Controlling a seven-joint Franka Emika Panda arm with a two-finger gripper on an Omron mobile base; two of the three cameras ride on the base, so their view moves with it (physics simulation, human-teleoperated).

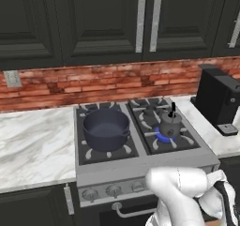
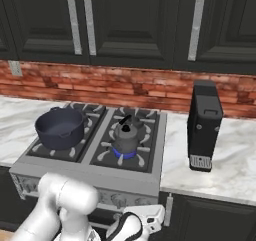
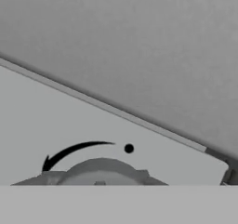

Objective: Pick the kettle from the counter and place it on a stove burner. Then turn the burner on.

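Even soft light, low-res, hand view blurry.

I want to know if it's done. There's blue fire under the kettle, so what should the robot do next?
Probably just pull the hand back from the stove front. The kettle already sits on the stove burner, which shows a blue flame, and the knob sits right before the hand.

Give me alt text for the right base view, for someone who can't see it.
A small grey kettle sits on the stove's front right burner, where a blue flame glows. A dark-blue pot occupies the left burners, a black coffee machine stands on the marble counter to the right.
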